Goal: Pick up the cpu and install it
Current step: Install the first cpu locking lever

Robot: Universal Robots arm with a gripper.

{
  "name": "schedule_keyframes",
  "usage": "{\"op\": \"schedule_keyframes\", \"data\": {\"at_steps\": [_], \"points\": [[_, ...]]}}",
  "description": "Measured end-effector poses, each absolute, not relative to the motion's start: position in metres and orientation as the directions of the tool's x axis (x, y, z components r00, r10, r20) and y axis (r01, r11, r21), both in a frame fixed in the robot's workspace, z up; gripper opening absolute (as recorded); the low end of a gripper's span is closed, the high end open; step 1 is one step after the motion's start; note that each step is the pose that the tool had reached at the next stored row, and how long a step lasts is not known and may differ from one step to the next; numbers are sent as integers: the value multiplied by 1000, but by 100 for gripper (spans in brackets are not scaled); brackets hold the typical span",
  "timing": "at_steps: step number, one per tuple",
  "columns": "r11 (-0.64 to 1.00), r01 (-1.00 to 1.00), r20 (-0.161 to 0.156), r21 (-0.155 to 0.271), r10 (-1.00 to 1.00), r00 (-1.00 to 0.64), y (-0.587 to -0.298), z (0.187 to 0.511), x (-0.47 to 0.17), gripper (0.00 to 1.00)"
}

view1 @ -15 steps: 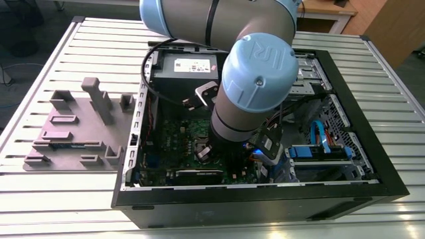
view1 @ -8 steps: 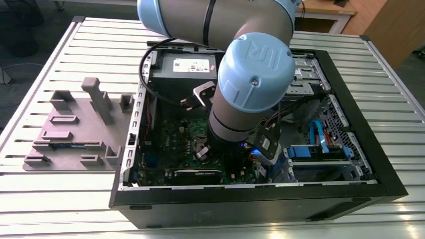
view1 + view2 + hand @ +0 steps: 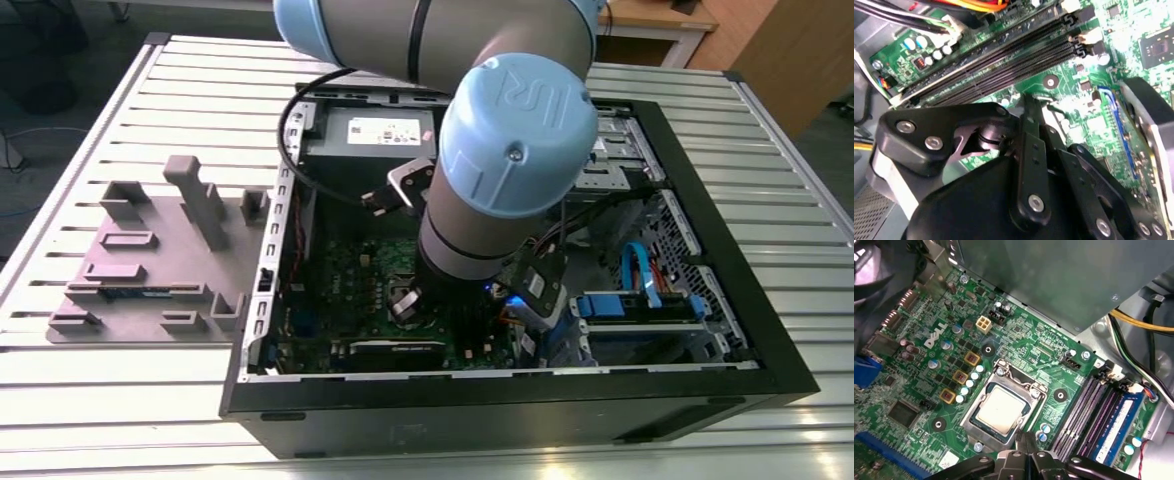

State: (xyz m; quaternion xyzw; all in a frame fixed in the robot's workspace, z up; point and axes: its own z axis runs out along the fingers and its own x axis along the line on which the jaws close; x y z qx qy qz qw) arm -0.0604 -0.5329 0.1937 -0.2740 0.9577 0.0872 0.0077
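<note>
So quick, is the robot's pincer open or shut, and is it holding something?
Pincer: shut, holding nothing. In the first wrist view its tips meet right beside the socket frame, where the cpu already sits.

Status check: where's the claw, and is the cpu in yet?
Claw shut, empty, just off the socket edge. Cpu seated flat in socket on the board. Nothing over it.

Ribbed pale metal slatted table (image 3: 120, 110) under everything; wooden desk (image 3: 661, 20) and brown wooden panel (image 3: 787, 50) behind; dark grey floor (image 3: 80, 50) beside.
</note>
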Motion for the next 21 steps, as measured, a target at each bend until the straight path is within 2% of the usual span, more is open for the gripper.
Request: {"op": "schedule_keyframes", "data": {"at_steps": [12, 21], "points": [[839, -521, -59, 158, -519, -853, -533, 222, -59, 11], [839, -520, -62, 162, -517, -854, -527, 220, -61, 11]]}}
